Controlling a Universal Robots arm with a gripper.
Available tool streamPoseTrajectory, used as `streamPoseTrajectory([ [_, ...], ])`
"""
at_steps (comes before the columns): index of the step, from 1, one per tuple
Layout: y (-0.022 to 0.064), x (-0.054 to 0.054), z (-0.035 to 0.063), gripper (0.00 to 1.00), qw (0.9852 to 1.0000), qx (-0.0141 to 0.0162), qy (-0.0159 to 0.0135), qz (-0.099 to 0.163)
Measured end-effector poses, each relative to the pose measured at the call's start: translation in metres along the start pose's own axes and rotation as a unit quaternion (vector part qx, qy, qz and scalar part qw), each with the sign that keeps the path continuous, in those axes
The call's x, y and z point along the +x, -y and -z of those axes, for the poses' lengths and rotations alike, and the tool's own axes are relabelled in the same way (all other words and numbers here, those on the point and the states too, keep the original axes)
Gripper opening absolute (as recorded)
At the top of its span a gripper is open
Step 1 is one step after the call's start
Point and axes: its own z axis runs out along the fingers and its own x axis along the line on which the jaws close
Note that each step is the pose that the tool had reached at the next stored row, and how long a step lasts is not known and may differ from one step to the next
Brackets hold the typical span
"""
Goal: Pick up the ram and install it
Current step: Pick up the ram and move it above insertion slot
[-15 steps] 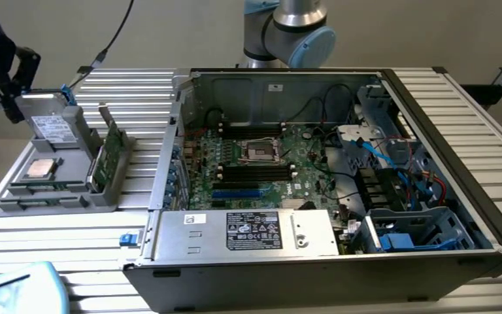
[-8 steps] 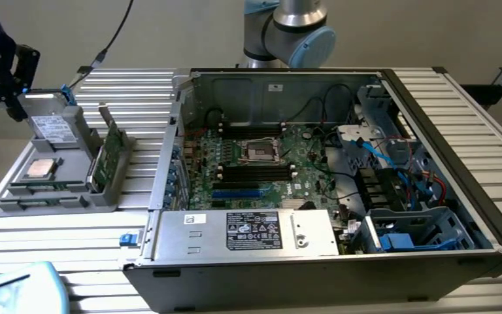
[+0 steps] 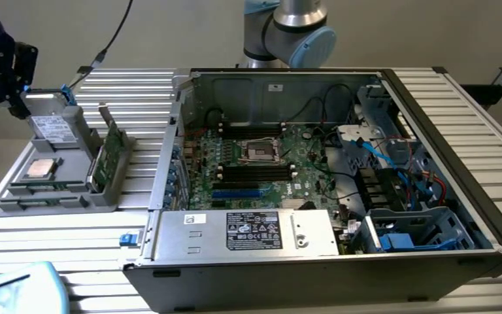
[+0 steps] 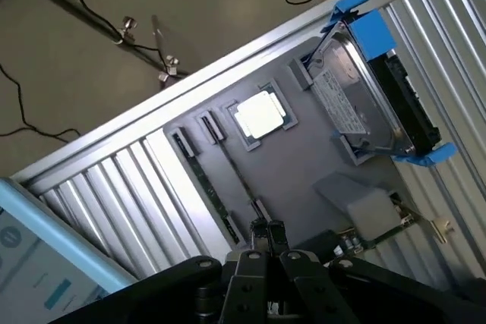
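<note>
End effector: fingertips together, nothing held, above the tray. Ram: on edge in a tray slot, near the processor and drive. Tray: on the table, at the exterior view's left of the open computer case.

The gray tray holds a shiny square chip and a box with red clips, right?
Almost. The clips are blue, not red; the wrist view shows it. The gray tray does hold the shiny square chip and that box.
</note>
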Motion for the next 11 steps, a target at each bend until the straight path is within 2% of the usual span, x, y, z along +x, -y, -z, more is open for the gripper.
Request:
streamPoseTrajectory([
  [3, 0.0000, 0.0000, -0.0003, 0.11, 0.9996, -0.0052, 0.0095, 0.025],
  [7, 0.0000, 0.0000, -0.0007, 0.11, 0.9980, -0.0119, 0.0215, 0.058],
  [9, -0.0001, -0.0001, -0.0007, 0.11, 0.9970, -0.0138, 0.0237, 0.073],
  [11, -0.0005, 0.0002, -0.0009, 0.11, 0.9959, -0.0147, 0.0232, 0.086],
])
